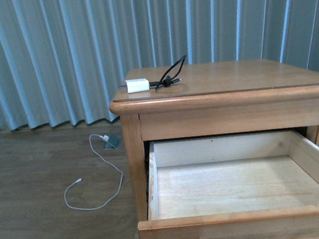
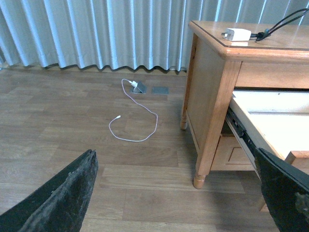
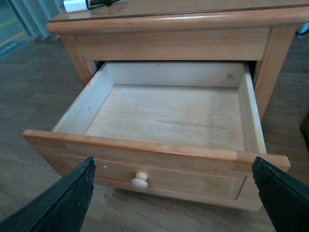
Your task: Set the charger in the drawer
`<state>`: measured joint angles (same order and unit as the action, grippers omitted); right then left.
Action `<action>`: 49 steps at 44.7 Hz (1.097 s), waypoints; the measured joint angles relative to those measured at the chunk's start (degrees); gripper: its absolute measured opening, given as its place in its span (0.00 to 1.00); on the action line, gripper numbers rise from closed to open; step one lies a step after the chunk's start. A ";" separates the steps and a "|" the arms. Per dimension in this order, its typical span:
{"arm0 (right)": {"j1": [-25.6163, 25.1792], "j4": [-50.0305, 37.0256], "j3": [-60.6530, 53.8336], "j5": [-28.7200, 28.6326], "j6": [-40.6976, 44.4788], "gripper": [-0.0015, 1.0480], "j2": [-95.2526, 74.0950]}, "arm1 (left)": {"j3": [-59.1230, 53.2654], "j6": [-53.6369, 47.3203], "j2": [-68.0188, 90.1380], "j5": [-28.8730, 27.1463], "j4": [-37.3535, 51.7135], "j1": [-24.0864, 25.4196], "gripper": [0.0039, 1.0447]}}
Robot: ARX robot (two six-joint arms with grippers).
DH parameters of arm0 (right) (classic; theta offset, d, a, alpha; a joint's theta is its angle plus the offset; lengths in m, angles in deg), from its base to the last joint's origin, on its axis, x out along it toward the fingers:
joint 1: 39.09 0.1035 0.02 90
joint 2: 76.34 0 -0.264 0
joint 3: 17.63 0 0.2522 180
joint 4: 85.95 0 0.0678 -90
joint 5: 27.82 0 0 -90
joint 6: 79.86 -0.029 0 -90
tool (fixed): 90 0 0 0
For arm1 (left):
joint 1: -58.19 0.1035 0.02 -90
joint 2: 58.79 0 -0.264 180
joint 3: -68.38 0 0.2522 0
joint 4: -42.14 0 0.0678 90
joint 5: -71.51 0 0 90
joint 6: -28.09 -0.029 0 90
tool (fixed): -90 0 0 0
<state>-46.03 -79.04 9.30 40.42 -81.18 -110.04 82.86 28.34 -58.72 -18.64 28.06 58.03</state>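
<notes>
Curtained room, wood floor; nightstand [image 1: 229,80] with drawer [image 1: 235,186] pulled out and empty. Charger [image 1: 138,86] sits on the top near its front-left corner, black cable looped to its right. Left gripper [image 2: 175,154] and right gripper [image 3: 174,162] both gape wide, holding nothing, well apart from the charger. Step in hand looks like the pickup. The left arm seems better placed: pinch the white block across its sides, not the cable, lift clear of the top's lip, release low inside the drawer. Front view shows no grippers; only the left wrist view shows the prongs clearly; only the right wrist view shows the knob [image 3: 140,180].
</notes>
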 joint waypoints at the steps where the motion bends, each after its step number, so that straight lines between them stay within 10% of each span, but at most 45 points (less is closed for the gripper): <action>1: -1.81 1.55 -0.61 -0.87 -0.42 0.92 2.67 | 0.00 0.00 0.00 0.00 0.00 0.00 0.94; 8: -4.02 0.48 -1.92 1.44 -1.18 0.89 6.97 | 0.00 0.00 0.00 0.02 0.00 0.00 0.94; 16: 4.42 -8.87 -7.91 20.94 0.87 0.51 12.83 | 0.00 0.00 0.00 0.02 0.00 0.00 0.94; 26: 6.73 -6.08 -10.19 21.70 1.11 0.02 17.84 | 0.00 0.00 0.00 0.00 0.00 0.00 0.94; 43: 6.78 5.73 -12.85 21.64 1.29 0.02 30.75 | 0.00 0.00 0.00 -0.04 0.00 0.00 0.94; 49: 6.78 6.73 -12.85 21.68 1.36 0.21 33.38 | 0.00 0.00 0.00 0.00 0.00 0.00 0.94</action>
<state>-39.25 -72.31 -3.55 62.10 -79.83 -76.66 82.86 28.34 -58.72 -18.64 28.06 58.03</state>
